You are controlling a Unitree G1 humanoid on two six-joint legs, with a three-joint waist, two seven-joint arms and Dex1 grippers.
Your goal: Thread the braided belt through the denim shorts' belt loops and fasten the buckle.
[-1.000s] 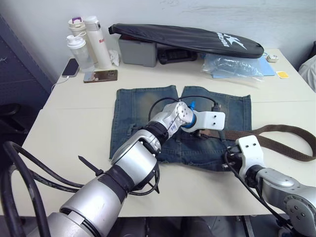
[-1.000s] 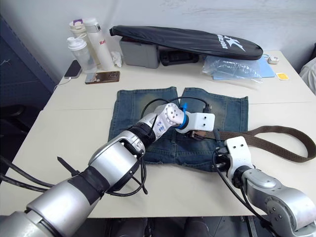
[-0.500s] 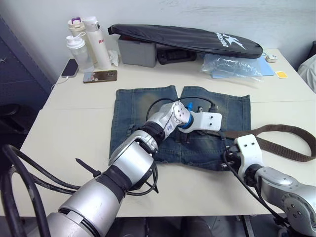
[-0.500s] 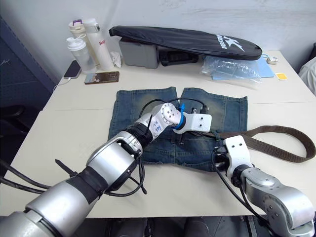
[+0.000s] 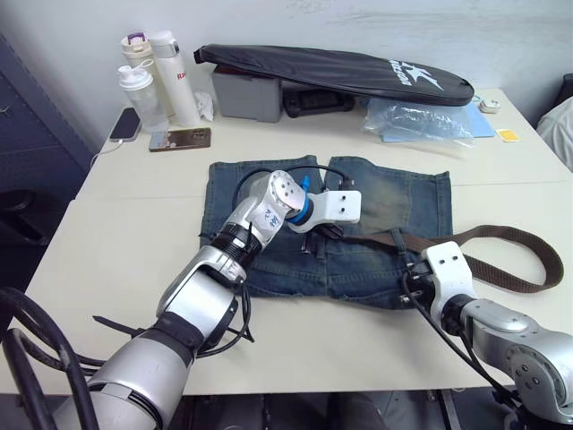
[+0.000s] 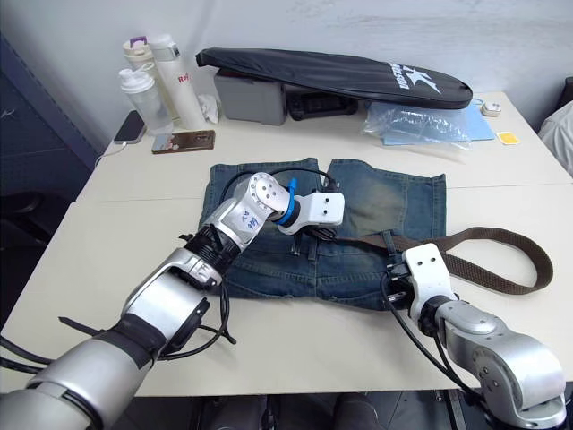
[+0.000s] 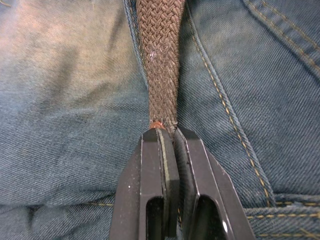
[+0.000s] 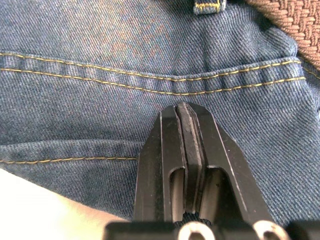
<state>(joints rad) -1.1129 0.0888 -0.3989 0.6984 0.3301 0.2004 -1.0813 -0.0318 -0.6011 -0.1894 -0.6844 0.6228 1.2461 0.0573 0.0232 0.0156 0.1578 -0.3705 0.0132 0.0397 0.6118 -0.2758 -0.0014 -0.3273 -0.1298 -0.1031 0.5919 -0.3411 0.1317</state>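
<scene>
The braided belt [image 5: 483, 240] lies partly across the denim shorts [image 5: 394, 193], which are spread flat on the surface [image 5: 134, 224] with the waistband toward the robot; its tip end runs along the waistband toward the middle, while the rest trails off the shorts to the robot's right in a loop on the bare surface. The belt seems to pass under at least one of the belt loops [image 6: 387, 240] on the right side, so the threading looks begun but far from finished: most of the waistband has no belt on it yet, and the buckle cannot be made out, so fastening is plainly still to come. The left claw [image 7: 167, 137] is closed on the tip of the belt, a grip the left wrist view shows clearly where the head views have the claw's white housing in the way. The right claw [image 8: 185, 112] has its fingers pressed together and rests on the denim near the waistband stitching, holding nothing that can be seen; the right wrist view also catches a loop and a corner of the belt beyond it.
</scene>
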